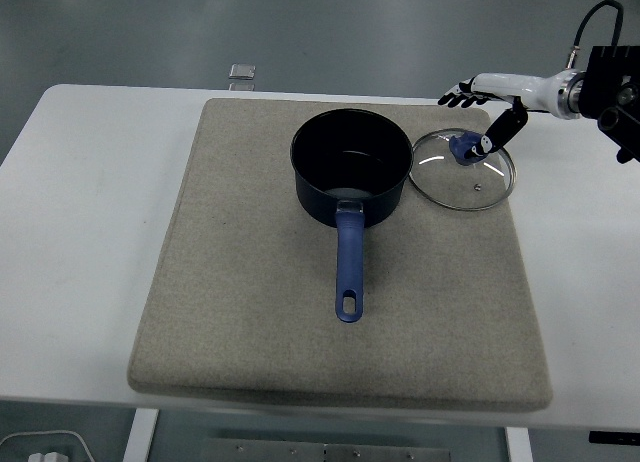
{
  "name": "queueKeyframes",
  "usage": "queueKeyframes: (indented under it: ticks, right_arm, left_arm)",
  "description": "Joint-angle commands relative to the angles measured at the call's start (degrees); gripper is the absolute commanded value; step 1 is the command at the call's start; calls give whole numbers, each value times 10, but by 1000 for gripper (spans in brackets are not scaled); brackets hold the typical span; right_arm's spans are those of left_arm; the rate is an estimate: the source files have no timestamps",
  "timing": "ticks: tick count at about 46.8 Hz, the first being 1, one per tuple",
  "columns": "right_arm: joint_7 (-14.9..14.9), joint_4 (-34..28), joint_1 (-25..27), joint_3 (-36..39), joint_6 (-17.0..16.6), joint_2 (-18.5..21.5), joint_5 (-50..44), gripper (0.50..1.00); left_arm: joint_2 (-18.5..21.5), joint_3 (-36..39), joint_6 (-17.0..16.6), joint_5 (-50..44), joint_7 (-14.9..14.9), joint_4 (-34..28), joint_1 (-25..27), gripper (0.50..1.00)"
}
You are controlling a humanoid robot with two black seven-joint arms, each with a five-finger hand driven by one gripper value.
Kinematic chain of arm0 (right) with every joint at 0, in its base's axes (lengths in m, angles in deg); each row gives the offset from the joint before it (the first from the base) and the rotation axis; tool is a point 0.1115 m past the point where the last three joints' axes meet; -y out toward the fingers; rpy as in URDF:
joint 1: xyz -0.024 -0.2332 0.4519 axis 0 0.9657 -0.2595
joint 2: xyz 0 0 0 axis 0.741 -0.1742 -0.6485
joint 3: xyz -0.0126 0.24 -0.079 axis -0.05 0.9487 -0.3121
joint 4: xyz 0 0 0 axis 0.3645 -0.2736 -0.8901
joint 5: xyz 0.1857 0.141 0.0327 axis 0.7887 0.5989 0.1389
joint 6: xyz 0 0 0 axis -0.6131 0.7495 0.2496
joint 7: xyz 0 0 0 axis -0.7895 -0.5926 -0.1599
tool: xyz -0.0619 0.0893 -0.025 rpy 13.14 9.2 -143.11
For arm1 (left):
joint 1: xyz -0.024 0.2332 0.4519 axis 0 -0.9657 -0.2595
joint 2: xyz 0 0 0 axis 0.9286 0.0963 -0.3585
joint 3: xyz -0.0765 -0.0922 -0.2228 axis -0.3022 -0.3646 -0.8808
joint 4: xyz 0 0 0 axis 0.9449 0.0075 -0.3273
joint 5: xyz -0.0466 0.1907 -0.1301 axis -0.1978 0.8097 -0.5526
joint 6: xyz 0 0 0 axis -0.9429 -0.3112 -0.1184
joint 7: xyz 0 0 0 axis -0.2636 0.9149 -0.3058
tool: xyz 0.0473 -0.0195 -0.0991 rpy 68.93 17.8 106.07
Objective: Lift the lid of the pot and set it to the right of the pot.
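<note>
release step: the glass lid (pixel 463 169) lies flat on the mat (pixel 250 312) just right of the pot (pixel 351 166) (placement looks complete), the right hand (pixel 478 107) spread wide, holding nothing; next, retract clear.
</note>
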Motion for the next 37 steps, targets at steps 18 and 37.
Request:
queueKeyframes:
  ticks: [18,37]
  right_arm:
    - [2,-19,0,3,2,2,307,903]
    - [-5,-61,18,19,0,18,581,901]
  left_arm:
    - [0,0,0,0,0,0,0,1000]
    - [0,0,0,0,0,0,0,1000]
